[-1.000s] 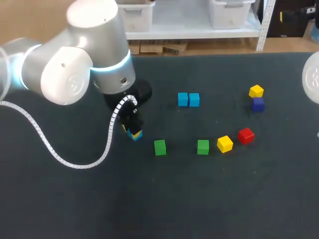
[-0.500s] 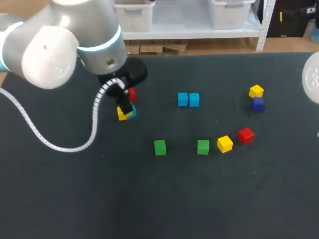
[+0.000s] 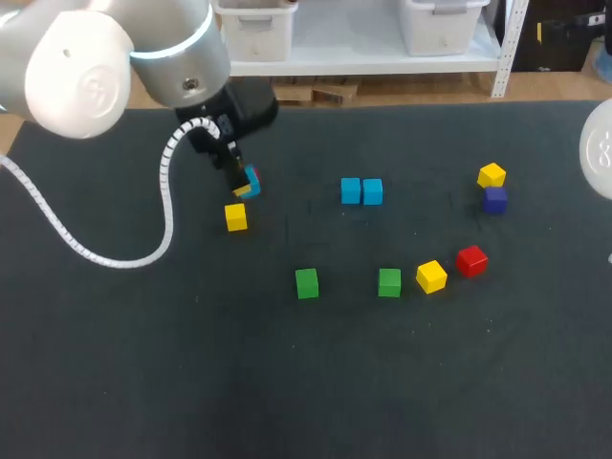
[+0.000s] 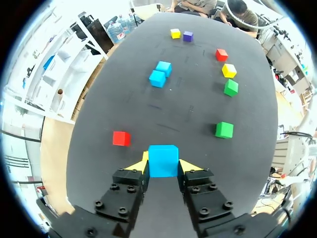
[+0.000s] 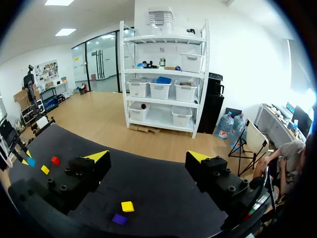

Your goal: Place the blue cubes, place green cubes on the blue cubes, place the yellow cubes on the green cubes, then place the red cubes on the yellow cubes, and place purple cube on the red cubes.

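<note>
The left hand (image 4: 163,167) is clenched on a blue cube (image 4: 163,159), with one yellow-tipped finger pressed to each side, and holds it clear of the bench (image 3: 191,382). The left arm (image 3: 115,57) comes in from the far left corner, its wrist angled down toward the middle of the bench. A red cube (image 4: 121,138) lies just beside the hand, and a lone yellow cube (image 3: 236,217) lies near it on the robot's side. Further toward the middle, two blue cubes (image 3: 351,190) stand touching side by side. Closer to the robot are a green cube (image 3: 306,283) and a second green cube (image 3: 389,282), apart from each other. A second yellow cube (image 3: 431,276) and a second red cube (image 3: 471,260) follow toward the right. At the far right a third yellow cube (image 3: 491,175) touches a purple cube (image 3: 494,200). The right hand (image 5: 147,157) hangs over that side with its fingers spread wide, grasping nothing.
</note>
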`<state>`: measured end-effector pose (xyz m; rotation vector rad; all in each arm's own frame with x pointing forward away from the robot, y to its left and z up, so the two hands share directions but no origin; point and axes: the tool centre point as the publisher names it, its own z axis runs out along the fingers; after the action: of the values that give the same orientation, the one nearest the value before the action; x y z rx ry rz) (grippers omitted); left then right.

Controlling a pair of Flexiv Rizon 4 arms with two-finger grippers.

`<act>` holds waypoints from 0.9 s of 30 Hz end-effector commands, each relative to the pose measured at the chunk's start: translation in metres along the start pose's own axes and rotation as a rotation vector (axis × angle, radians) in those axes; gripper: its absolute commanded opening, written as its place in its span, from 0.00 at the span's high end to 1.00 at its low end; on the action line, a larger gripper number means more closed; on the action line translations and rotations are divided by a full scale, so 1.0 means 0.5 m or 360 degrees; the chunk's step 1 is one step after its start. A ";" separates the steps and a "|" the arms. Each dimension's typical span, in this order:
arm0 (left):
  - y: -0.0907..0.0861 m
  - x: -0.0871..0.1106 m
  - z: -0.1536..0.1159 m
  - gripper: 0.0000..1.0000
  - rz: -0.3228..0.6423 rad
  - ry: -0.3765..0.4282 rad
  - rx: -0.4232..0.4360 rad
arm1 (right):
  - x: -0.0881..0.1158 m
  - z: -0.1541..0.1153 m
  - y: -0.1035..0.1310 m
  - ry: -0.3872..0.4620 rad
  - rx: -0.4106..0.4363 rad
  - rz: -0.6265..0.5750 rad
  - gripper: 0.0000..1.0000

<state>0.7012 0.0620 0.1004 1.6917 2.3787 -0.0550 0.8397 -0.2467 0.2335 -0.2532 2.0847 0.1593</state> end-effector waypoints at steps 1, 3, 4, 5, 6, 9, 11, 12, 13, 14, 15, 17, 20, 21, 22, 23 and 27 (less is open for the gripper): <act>0.042 -0.025 0.008 1.00 0.0019 0.0034 0.0006 | 0.000 0.000 -0.001 0.0000 -0.0002 -0.0001 0.00; 0.061 -0.034 0.007 1.00 0.0027 0.0044 -0.0019 | 0.000 0.000 -0.001 0.0000 -0.0002 -0.0001 0.00; 0.068 -0.038 0.007 1.00 0.0030 0.0045 -0.0022 | 0.000 0.000 -0.001 0.0000 -0.0002 -0.0001 0.00; 0.076 -0.043 0.006 1.00 0.0031 0.0045 -0.0023 | 0.000 0.000 -0.001 0.0000 -0.0002 -0.0001 0.00; 0.082 -0.047 0.006 1.00 0.0032 0.0045 -0.0024 | 0.000 0.000 -0.001 0.0000 -0.0002 -0.0001 0.00; 0.098 -0.060 0.007 1.00 0.0058 0.0052 -0.0016 | 0.000 0.000 -0.001 0.0000 -0.0002 -0.0001 0.00; 0.105 -0.068 0.010 1.00 0.0092 0.0061 -0.0003 | 0.000 0.000 -0.001 0.0000 -0.0002 -0.0001 0.00; 0.109 -0.072 0.011 1.00 0.0103 0.0064 -0.0003 | 0.000 0.000 -0.001 0.0000 -0.0002 -0.0001 0.00; 0.114 -0.076 0.012 1.00 0.0117 0.0066 0.0008 | 0.000 0.000 -0.001 0.0000 -0.0002 -0.0001 0.00; 0.116 -0.080 0.012 1.00 0.0141 0.0068 0.0016 | 0.000 0.000 -0.001 0.0000 -0.0002 -0.0001 0.00; 0.118 -0.083 0.012 1.00 0.0160 0.0071 0.0023 | 0.000 0.000 -0.001 0.0000 -0.0002 -0.0001 0.00; 0.120 -0.091 0.010 1.00 0.0210 0.0051 0.0048 | 0.000 0.000 -0.001 0.0000 -0.0002 -0.0001 0.00; 0.119 -0.101 0.009 1.00 0.0269 0.0044 0.0102 | 0.000 0.000 -0.001 0.0000 -0.0002 -0.0001 0.00; 0.119 -0.104 0.009 1.00 0.0286 0.0039 0.0120 | 0.000 0.000 -0.001 0.0000 -0.0002 -0.0001 0.00; 0.117 -0.107 0.010 1.00 0.0313 0.0040 0.0141 | 0.000 0.000 -0.001 0.0000 -0.0002 -0.0001 0.00; 0.115 -0.109 0.010 1.00 0.0330 0.0040 0.0163 | 0.000 0.000 -0.001 0.0000 -0.0002 -0.0001 0.00; 0.105 -0.116 0.012 1.00 0.0402 0.0052 0.0262 | 0.000 0.000 -0.001 0.0000 -0.0002 -0.0001 0.00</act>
<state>0.7608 0.0288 0.1099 2.0172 2.1939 -0.1153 0.8397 -0.2467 0.2336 -0.2533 2.0847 0.1593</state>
